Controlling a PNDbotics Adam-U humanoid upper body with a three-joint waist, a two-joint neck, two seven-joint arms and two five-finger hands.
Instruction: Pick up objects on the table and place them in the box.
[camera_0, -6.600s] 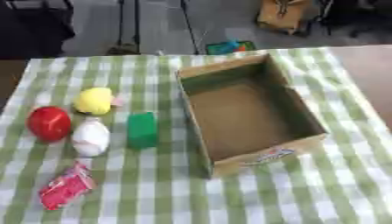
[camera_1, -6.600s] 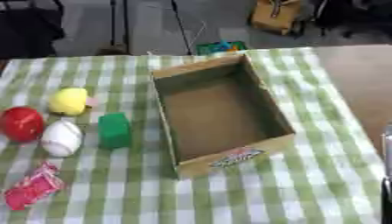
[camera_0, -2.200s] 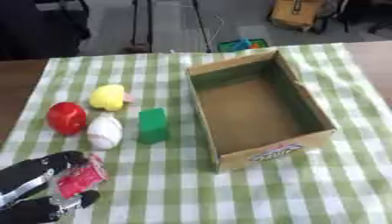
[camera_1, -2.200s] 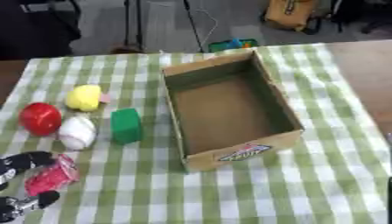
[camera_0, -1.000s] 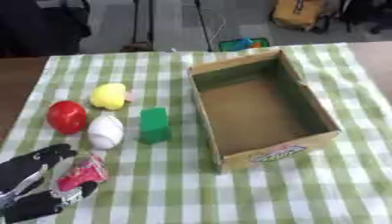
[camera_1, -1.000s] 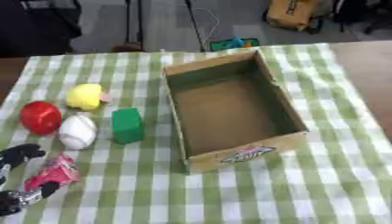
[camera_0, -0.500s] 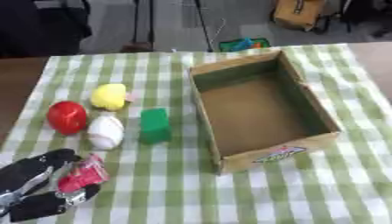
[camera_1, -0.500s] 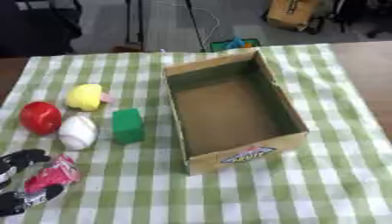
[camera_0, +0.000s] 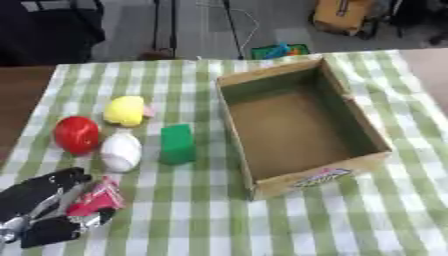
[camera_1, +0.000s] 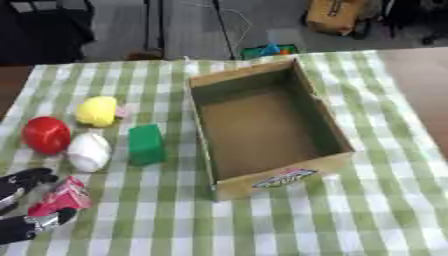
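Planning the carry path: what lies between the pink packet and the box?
Only bare checked cloth between the pink packet and the box; the left eye view shows it.

left hand (camera_0: 39, 210) | mostly black shell | fingers (camera_0: 52, 186) thick, rounded, black | silver metal patches at joints and near thumb tip | no cables, screws or markings discernible | right hand out of frame

Table (camera_0: 17, 100) under green checked cloth (camera_0: 350, 220) bearing box (camera_0: 302, 177).
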